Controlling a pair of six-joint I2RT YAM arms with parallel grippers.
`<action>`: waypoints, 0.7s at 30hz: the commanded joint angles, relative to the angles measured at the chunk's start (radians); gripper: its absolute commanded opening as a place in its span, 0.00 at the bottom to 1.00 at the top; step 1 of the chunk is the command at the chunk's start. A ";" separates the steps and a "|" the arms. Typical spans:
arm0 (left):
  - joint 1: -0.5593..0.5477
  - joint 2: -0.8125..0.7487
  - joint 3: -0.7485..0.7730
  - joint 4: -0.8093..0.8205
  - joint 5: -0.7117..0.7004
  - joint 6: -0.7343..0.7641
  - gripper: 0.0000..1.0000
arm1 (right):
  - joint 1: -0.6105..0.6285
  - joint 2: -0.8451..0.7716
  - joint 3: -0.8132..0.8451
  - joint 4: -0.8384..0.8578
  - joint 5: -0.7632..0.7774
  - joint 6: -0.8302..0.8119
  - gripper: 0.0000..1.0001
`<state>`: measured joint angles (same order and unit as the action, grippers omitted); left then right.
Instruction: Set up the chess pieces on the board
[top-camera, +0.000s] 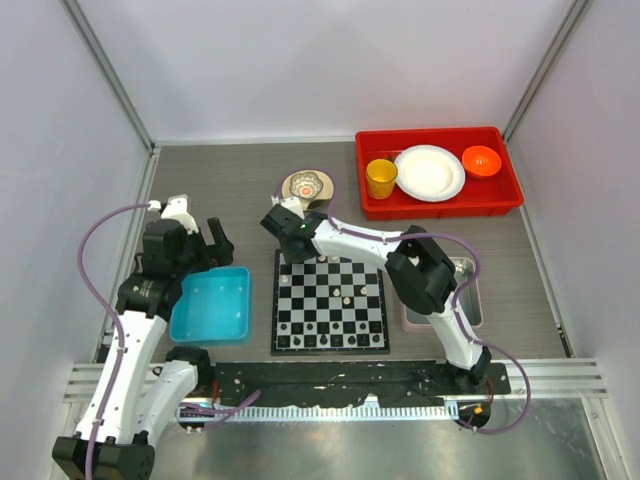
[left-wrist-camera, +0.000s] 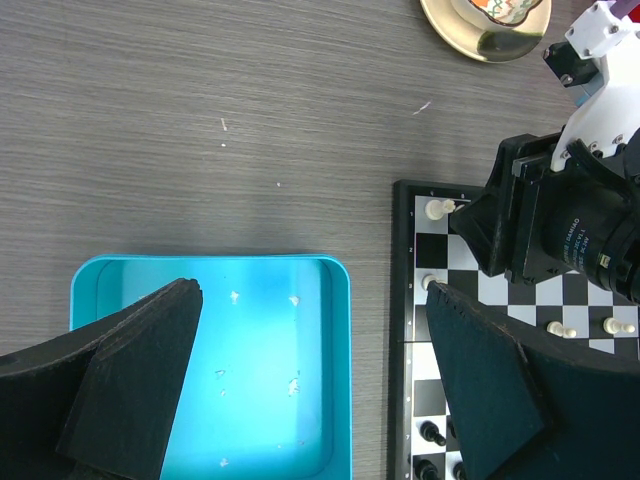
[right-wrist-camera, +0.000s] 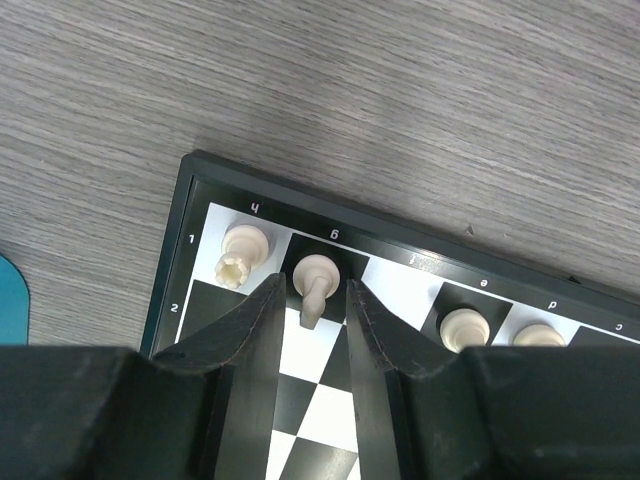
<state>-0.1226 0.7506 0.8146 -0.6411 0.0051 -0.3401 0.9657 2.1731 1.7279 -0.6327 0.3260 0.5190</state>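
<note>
At the far left corner of the board (top-camera: 296, 300), we are finding the right pincer (right-wrist-camera: 315, 292) lowered over the second square of the end row. Its jaws are sitting close on either side of a cream chess piece (right-wrist-camera: 318, 270) standing there, but we cannot tell whether they are actually pressing it. A cream rook (right-wrist-camera: 240, 256) is occupying the corner square just beside it, and two more cream pieces (right-wrist-camera: 460, 328) are sitting further along the same row. Others are standing loose mid-board, while dark pieces (left-wrist-camera: 432, 432) appear to be lining the near rows. We are judging the set-up as partly done: the cream end row is being filled from the left, with the strays yet to be ranked. The left pincer (left-wrist-camera: 310, 390) is hovering open and empty over the blue bin (left-wrist-camera: 210, 263) on the worktop (left-wrist-camera: 200, 120), left of the board. We are noting pale specks (left-wrist-camera: 293, 385) in the bin and cannot tell what they are.
</note>
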 joint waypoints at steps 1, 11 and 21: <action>-0.003 -0.008 -0.003 0.032 0.018 0.001 1.00 | -0.002 -0.064 0.025 0.004 -0.004 -0.014 0.38; -0.002 -0.010 -0.003 0.032 0.019 0.001 1.00 | -0.002 -0.139 0.024 -0.019 0.002 -0.014 0.38; -0.002 -0.010 -0.003 0.032 0.019 0.001 1.00 | -0.002 -0.275 -0.036 -0.045 0.007 -0.011 0.38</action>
<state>-0.1226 0.7506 0.8143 -0.6407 0.0051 -0.3401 0.9653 2.0159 1.7233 -0.6621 0.3210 0.5129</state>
